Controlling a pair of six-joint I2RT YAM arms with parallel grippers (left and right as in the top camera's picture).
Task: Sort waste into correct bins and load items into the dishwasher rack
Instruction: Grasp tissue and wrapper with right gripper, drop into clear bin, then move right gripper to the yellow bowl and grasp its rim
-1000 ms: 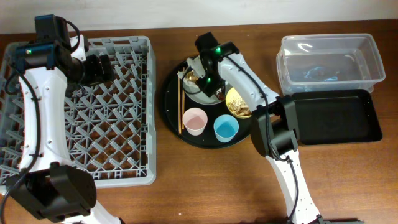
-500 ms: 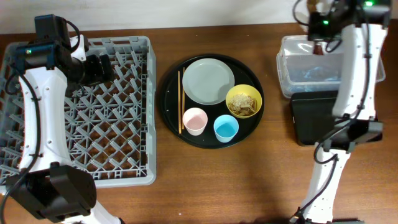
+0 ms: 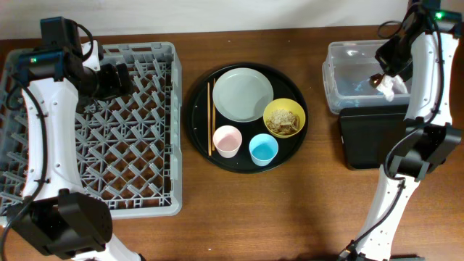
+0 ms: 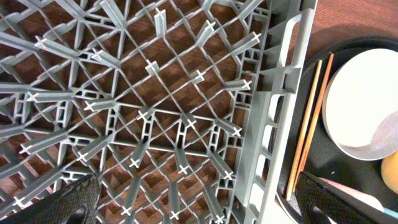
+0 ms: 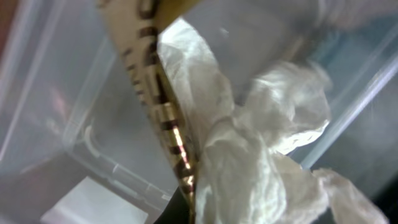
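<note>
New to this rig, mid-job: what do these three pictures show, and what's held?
Two robot arms work at a table. The overhead picture looks down on everything: the grey dishwasher rack, a round black tray carrying a plate, chopsticks, a yellow bowl of food scraps, a pink cup and a blue cup, then a clear tub and a black rectangular tray. The other two come from cameras on the wrists. The left gripper is open above the rack. The right gripper holds a crumpled white napkin and a gold-brown wrapper strip over the clear tub.

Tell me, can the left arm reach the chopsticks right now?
Probably yes. The left gripper hovers open over the rack by its right edge, and the chopsticks lie uncovered on the round tray just past that wall.
</note>
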